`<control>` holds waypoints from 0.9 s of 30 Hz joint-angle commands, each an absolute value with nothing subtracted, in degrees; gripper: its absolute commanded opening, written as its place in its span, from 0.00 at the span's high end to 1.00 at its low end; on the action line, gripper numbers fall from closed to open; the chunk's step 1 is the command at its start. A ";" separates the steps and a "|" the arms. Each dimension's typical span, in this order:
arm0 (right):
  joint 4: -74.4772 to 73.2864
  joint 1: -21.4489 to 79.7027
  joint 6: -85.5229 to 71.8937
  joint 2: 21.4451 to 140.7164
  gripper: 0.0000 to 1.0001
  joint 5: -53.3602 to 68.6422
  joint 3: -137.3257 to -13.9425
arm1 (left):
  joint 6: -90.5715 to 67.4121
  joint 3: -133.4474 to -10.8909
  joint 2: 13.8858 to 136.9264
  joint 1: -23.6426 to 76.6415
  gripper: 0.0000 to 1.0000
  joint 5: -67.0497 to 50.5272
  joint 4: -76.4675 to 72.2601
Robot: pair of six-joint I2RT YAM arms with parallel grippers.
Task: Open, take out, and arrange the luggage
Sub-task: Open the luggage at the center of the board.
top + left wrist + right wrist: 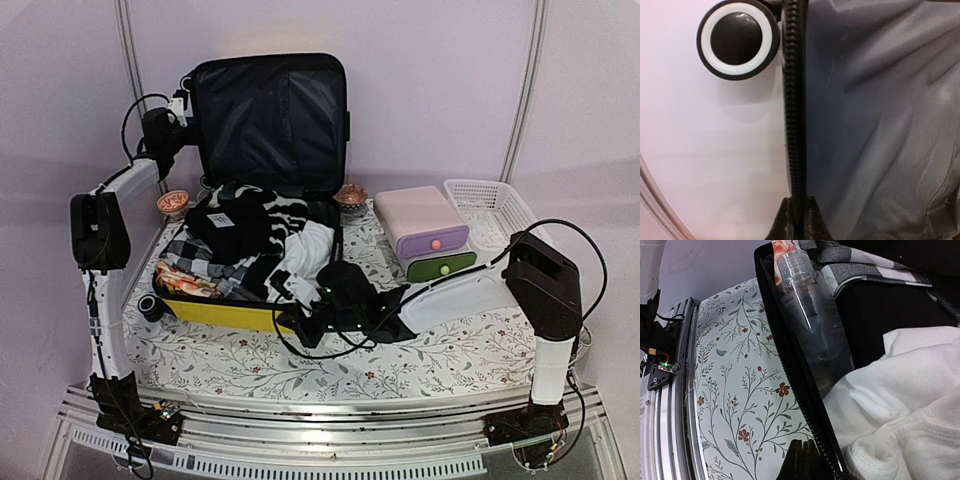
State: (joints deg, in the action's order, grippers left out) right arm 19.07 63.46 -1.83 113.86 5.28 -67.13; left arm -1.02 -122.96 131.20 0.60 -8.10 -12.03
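- Luggage (225, 312) lies open on the table (450, 350), full of clothes (235, 235); its lid (268, 125) stands upright at the back.
- Left gripper (798, 220) is clamped on the lid's zipper edge, below a wheel (737, 39); a slip there would likely drop the lid onto the contents.
- Right gripper (804, 461) is closed tight against the near rim (no garment between its fingers); pulling now risks dragging the case.
- Bottle (810, 315) lies along that rim beside a white towel (900, 405); a jolt could tip it out.
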 commanded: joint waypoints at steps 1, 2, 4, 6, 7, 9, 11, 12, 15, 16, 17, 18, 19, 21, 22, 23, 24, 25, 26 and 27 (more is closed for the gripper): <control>15.26 57.85 -6.76 117.11 0.99 5.33 -71.20 | 0.31 -126.74 129.41 1.14 1.00 -6.29 -15.14; 14.12 57.57 -6.79 117.56 0.99 5.95 -72.24 | 0.20 -127.23 129.80 1.04 1.00 -6.40 -15.20; 13.29 57.54 -5.93 117.85 0.98 6.29 -73.20 | -0.04 -129.27 131.00 0.93 1.00 -6.75 -14.55; 13.00 57.48 -5.80 118.05 0.98 4.69 -73.47 | -0.06 -131.41 131.89 0.97 1.00 -6.78 -13.48; 12.20 57.23 -5.93 118.42 0.99 3.27 -73.97 | -0.05 -132.07 132.19 0.94 1.00 -6.33 -13.24; 9.35 56.32 -6.83 119.72 0.99 2.49 -75.81 | 0.00 -132.90 132.44 0.92 1.00 -5.35 -13.57; 8.30 55.62 -7.79 120.30 0.99 3.53 -77.06 | 0.24 -133.39 132.85 0.83 1.00 -5.28 -14.19; 8.17 55.59 -8.09 120.32 0.99 3.10 -77.28 | 0.33 -133.79 133.15 0.75 1.00 -4.83 -14.17; 8.26 55.55 -7.70 119.92 0.98 3.64 -77.52 | 0.14 -134.53 134.25 0.42 1.00 -4.33 -13.74; 8.26 55.55 -7.57 119.70 0.98 4.19 -77.52 | -0.07 -134.51 134.43 0.32 1.00 -4.20 -13.52; 8.43 55.55 -7.35 119.40 0.98 5.00 -77.33 | -0.15 -134.33 134.71 0.23 1.00 -4.22 -13.27; 8.84 55.62 -7.05 118.98 0.97 5.79 -76.88 | -0.57 -134.24 134.88 0.14 0.99 -4.17 -12.94; 9.50 55.63 -6.64 118.47 0.97 6.54 -76.31 | -0.94 -134.04 134.86 0.01 0.99 -4.20 -12.81; 10.50 55.72 -6.51 117.56 0.96 7.26 -75.17 | -2.14 -133.37 134.69 -0.09 0.98 -4.26 -12.79; 10.99 55.72 -6.58 117.08 0.96 7.58 -74.70 | -2.56 -132.95 134.59 -0.17 0.95 -4.26 -12.87; 11.43 55.73 -6.63 116.81 0.95 8.04 -74.29 | -2.84 -132.49 134.33 -0.17 0.87 -4.26 -12.95; 11.87 55.75 -6.67 116.66 0.93 8.40 -73.94 | -3.17 -131.98 134.14 -0.18 0.71 -4.23 -13.00; 12.08 55.80 -6.76 116.56 0.92 8.75 -73.77 | -3.78 -131.52 133.82 -0.19 0.59 -4.01 -13.01; 12.19 55.78 -6.81 116.38 0.91 8.97 -73.67 | -4.33 -130.93 133.38 -0.19 0.51 -4.00 -12.97; 12.24 55.74 -6.85 116.20 0.91 9.17 -73.56 | -4.58 -130.25 132.84 -0.18 0.46 -4.30 -12.98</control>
